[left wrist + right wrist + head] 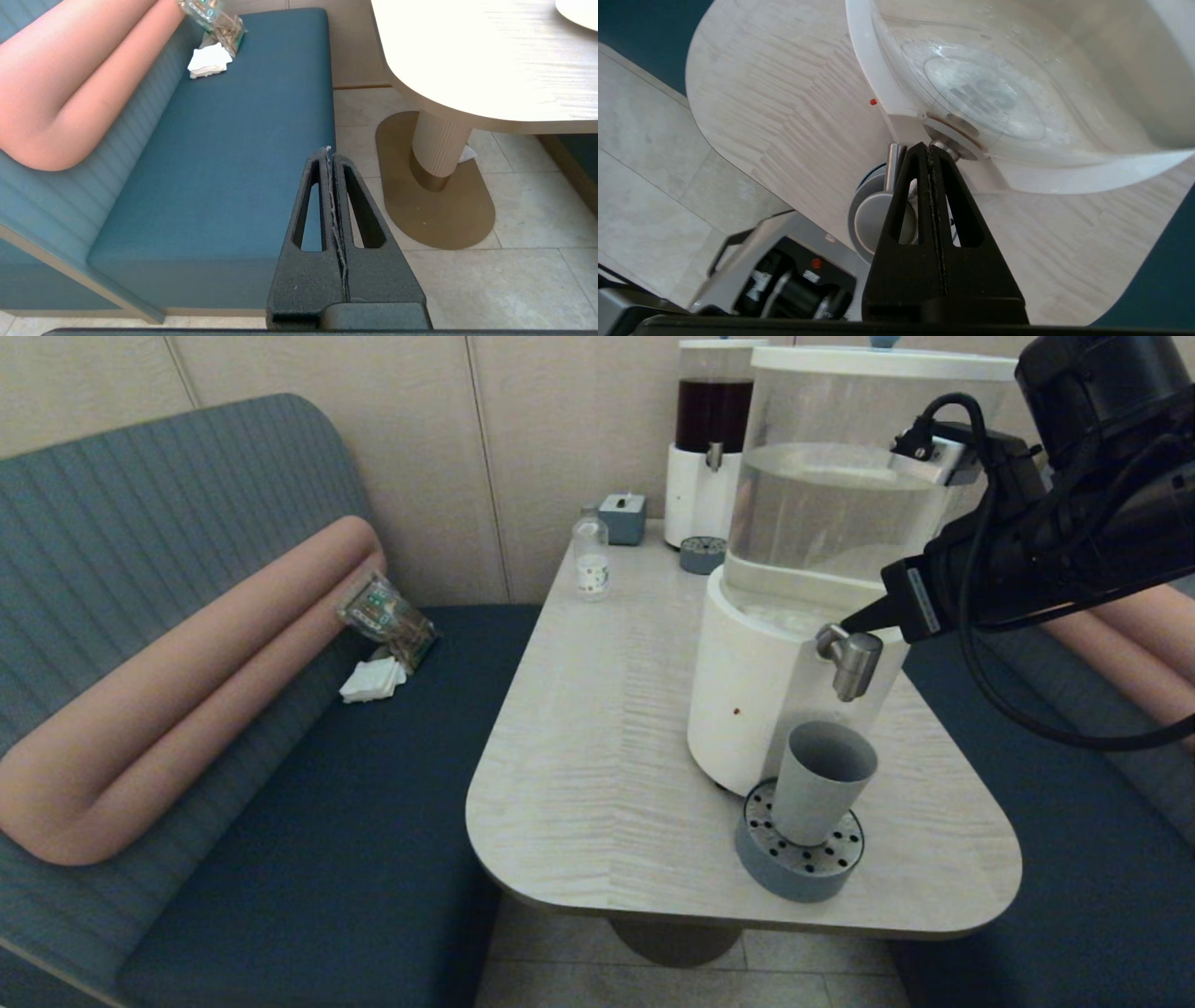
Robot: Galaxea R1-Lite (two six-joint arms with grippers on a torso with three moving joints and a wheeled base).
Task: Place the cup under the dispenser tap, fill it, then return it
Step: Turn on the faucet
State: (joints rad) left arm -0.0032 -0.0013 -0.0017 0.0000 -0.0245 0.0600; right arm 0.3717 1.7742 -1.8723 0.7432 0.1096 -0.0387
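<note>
The grey-blue cup (822,782) stands upright on a round perforated drip tray (794,873), right below the brushed-metal dispenser tap (851,663) of the large clear-tank dispenser (822,523). My right gripper (848,623) is shut, its tip resting at the top of the tap where it meets the white base. In the right wrist view the shut right gripper (928,147) points at the tap (892,161), with the cup (873,219) below it. The left gripper (329,151) is shut and empty, parked low over the bench edge and the floor.
A dark-liquid dispenser (711,439) with its own small tray (702,554), a grey box (623,518) and a small clear bottle (591,560) stand at the table's far end. The blue bench (327,821) holds a packet (386,619) and napkins (372,681).
</note>
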